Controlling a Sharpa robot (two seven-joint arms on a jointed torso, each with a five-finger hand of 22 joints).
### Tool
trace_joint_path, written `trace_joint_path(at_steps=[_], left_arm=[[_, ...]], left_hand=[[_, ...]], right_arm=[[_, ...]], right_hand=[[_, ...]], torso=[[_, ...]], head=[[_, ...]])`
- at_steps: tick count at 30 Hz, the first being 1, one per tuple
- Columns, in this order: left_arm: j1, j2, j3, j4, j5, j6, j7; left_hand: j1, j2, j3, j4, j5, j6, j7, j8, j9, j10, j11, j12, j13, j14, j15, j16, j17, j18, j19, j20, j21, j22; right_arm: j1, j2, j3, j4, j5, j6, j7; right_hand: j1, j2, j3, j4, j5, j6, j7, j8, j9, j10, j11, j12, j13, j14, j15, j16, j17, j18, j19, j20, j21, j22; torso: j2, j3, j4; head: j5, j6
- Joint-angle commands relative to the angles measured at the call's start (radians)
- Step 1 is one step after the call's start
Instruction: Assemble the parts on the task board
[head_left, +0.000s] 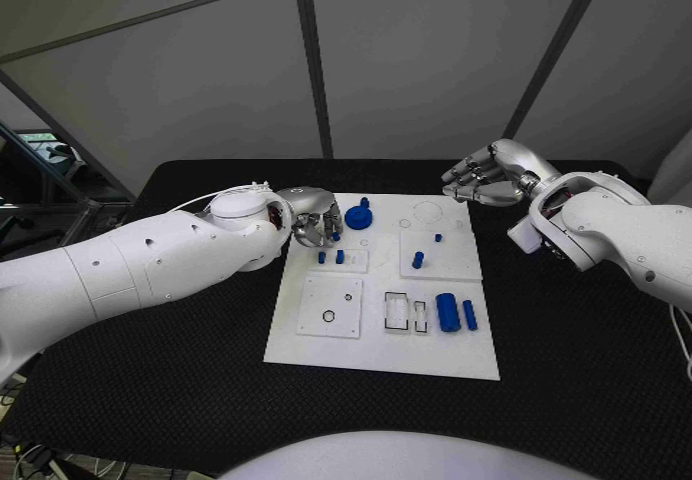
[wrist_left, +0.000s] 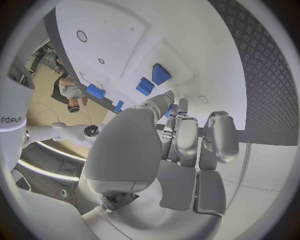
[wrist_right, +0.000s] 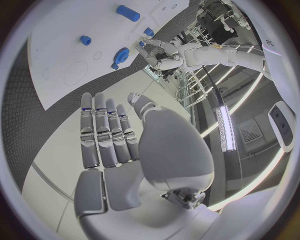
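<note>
The white task board lies in the middle of the black table. On it are a blue gear-like part, two short pegs, two more pegs and two blue cylinders. My left hand hovers over the board's far left corner with its fingers curled down. Between its thumb and a finger shows a sliver of a small blue part, and the two pegs lie just beyond the fingertips. My right hand hangs past the board's far right corner, fingers straight and holding nothing.
Black table surrounds the board on all sides. The board has a raised square plate with two holes at front left and rectangular slots beside the cylinders. The gear lies ahead of the right hand's fingers.
</note>
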Motion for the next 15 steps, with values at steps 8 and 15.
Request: trace_joint_path(at_steps=[8, 15], left_arm=[[0.000, -0.005, 0.001, 0.003, 0.002, -0.009, -0.004], [0.000, -0.018, 0.001, -0.019, 0.002, -0.026, -0.013]], left_hand=[[0.002, 0.003, 0.009, -0.006, -0.005, -0.010, 0.004, -0.009, -0.005, 0.000, 0.000, -0.008, 0.002, -0.004, 0.005, 0.003, 0.000, -0.011, 0.000, 0.005, -0.003, 0.036], [0.000, 0.001, 0.008, -0.007, -0.005, -0.068, 0.010, -0.028, -0.026, -0.009, 0.005, -0.020, 0.003, -0.006, 0.010, 0.004, -0.006, -0.010, 0.000, 0.008, -0.007, 0.036]], right_arm=[[0.002, 0.000, 0.001, 0.000, -0.004, 0.002, 0.002], [0.002, -0.003, 0.001, 0.000, -0.036, 0.014, -0.013]], right_hand=[[0.003, 0.005, 0.001, -0.006, 0.005, 0.002, 0.003, -0.002, 0.001, -0.001, 0.003, -0.001, -0.001, -0.001, 0.003, -0.002, -0.001, 0.010, 0.006, -0.002, -0.005, -0.001], [0.006, 0.002, 0.003, -0.010, 0.005, -0.002, 0.003, -0.004, 0.000, -0.007, 0.004, -0.004, -0.002, -0.003, 0.003, -0.003, -0.004, 0.010, 0.007, -0.002, -0.009, -0.004]], torso=[[0.000, 0.0006, -0.0004], [0.000, 0.0000, -0.0006]], head=[[0.001, 0.002], [-0.001, 0.007]])
